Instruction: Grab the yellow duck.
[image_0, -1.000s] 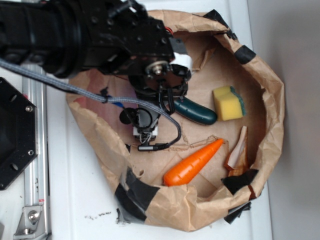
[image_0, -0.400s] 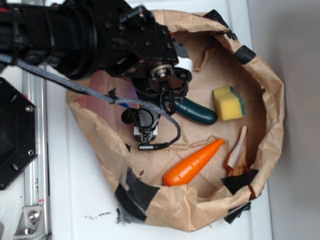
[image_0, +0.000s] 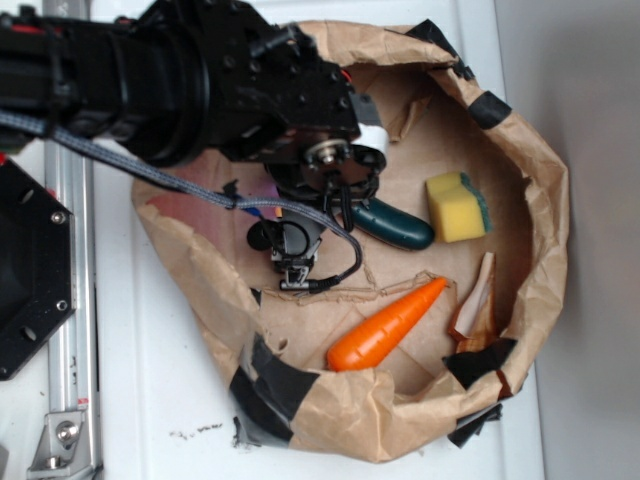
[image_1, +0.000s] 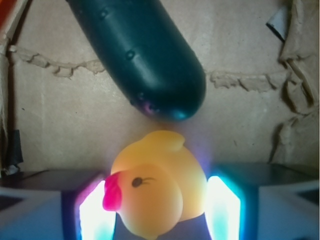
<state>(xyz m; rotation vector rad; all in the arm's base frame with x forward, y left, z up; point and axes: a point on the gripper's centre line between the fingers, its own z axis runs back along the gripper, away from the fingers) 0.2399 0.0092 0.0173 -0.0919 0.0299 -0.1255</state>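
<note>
Arm lower than a second ago — end effector (image_1: 157, 210) now straddles the yellow duck (image_1: 157, 192), fingers spread either side | duck near table's far-left (beside cucumber (image_1: 140, 55)) — closing seems next.

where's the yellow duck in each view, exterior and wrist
Exterior: not visible; the arm covers the spot just left of the cucumber's near end.
Wrist: the yellow duck sits bottom centre, between the gripper's glowing fingers.
Shared landmark: the dark green cucumber, just beyond the duck.
</note>
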